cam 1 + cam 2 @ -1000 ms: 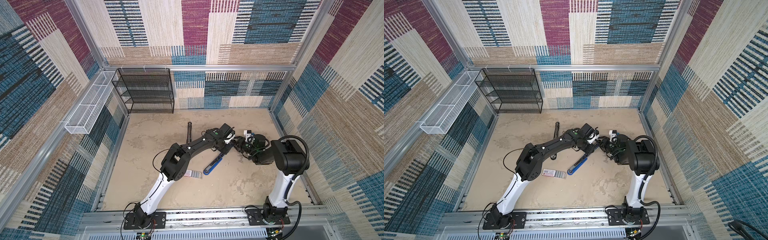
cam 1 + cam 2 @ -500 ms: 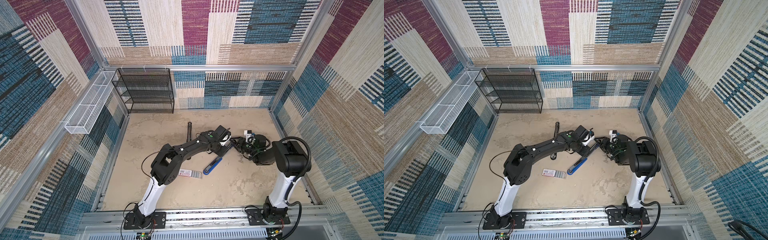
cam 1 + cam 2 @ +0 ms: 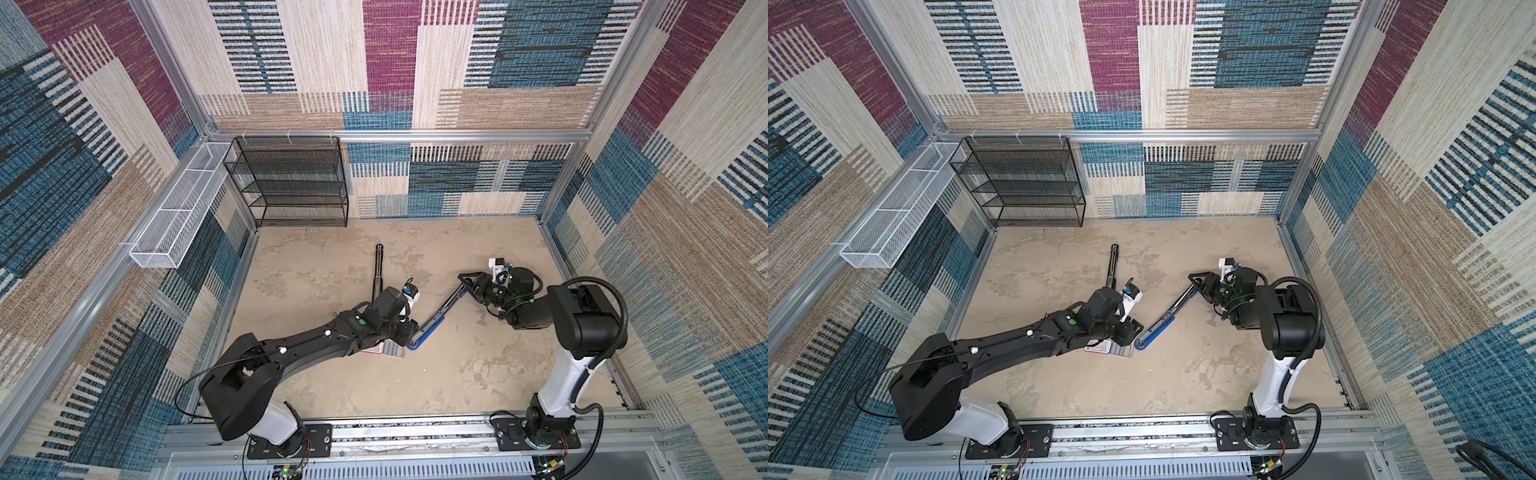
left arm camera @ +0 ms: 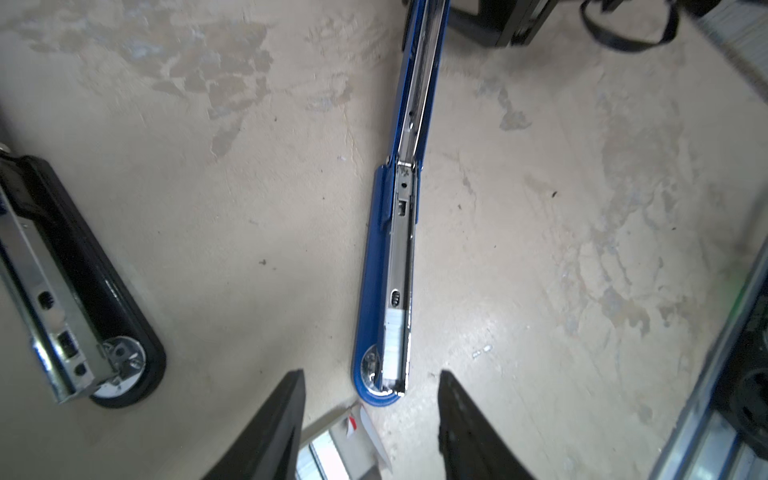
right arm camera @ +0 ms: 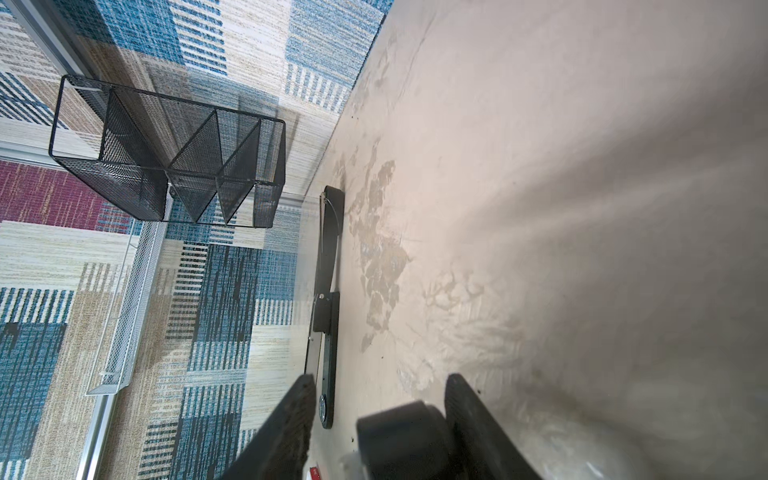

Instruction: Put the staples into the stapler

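Left wrist view only: a pale grey strip is sitting in the blue stapler's open channel, near its front end. Both top views are hiding this.
Staples box: lying on the table just beside that end, partly under my left claw.
Left claw: I am holding it about half open, gripping nothing.
Right claw: straddling the stapler's far end; whether it is clamped or loose, I cannot tell.
Left arm: stretching low and forward.
Right arm: bending back toward the middle.

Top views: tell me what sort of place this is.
Likely a robot test cell: an aluminium frame with patterned wall panels, and a left arm and right arm bolted to a base rail.
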